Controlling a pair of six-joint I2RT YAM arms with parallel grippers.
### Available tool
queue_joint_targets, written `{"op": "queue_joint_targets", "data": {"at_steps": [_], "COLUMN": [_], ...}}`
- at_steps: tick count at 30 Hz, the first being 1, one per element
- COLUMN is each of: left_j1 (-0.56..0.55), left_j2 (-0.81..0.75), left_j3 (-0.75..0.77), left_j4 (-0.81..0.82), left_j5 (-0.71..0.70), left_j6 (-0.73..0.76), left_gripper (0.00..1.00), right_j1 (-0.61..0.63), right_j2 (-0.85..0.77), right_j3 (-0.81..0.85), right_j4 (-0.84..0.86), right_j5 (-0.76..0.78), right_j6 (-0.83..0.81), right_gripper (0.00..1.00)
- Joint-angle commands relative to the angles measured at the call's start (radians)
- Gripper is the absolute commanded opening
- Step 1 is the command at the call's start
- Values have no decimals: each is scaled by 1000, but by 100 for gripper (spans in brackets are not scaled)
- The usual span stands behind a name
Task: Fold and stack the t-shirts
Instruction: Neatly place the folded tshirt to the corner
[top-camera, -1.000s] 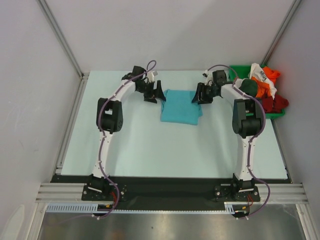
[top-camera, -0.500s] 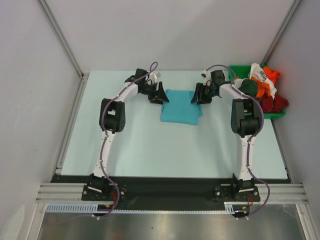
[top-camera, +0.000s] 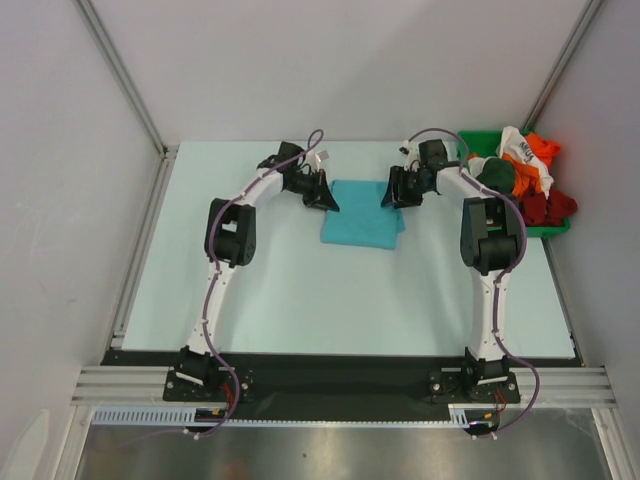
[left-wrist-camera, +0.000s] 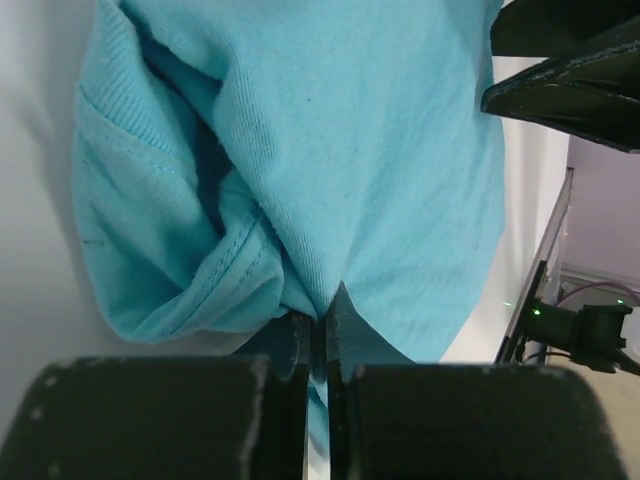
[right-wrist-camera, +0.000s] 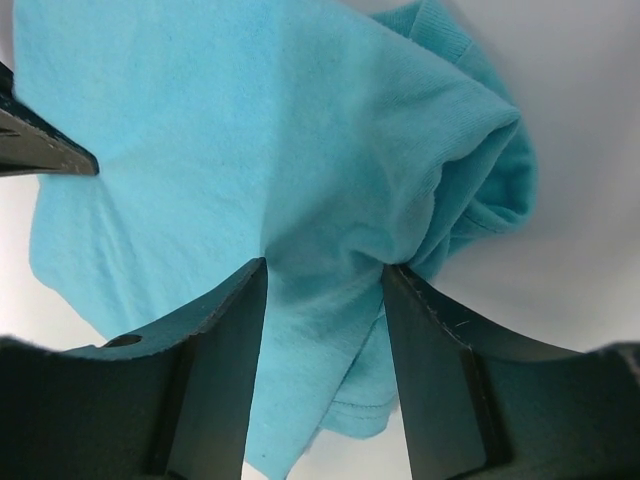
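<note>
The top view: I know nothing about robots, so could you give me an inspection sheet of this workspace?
Surface: pale table, no stains seen.
Job's things: folded turquoise t-shirt at far middle; other shirts heaped in green bin, far right.
Clutter: nothing seen.
Grippers: left gripper shut on the shirt's edge; right gripper open, straddling the opposite edge.
Cables: purple cables run along both arms.
Surroundings: plain walls, metal frame posts.
</note>
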Motion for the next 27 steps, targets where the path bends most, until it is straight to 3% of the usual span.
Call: {"op": "queue_joint_targets", "data": {"at_steps": [1,7,15,27], "left_j1": [33,128,283,457], "left_j2": [-23,-83,-115,-123], "left_j3": [34,43,80,111], "left_j4": [-69,-192,-250,-275], "left_j5": [-93,-266,-417,-714], "left_j6": [102,254,398,577], "left_gripper": [1,0,0,0], "right_j1": [14,-22,-46,-51], "right_j2": [-60,-187,-345,-412], "right_j3": [37,31,-96,-144], "right_j4": [-22,-44,-30,-19], "right_j5": [32,26,46,56], "right_j6": [-69,-94,-141,-150], "right_gripper": [56,56,57,57]}}
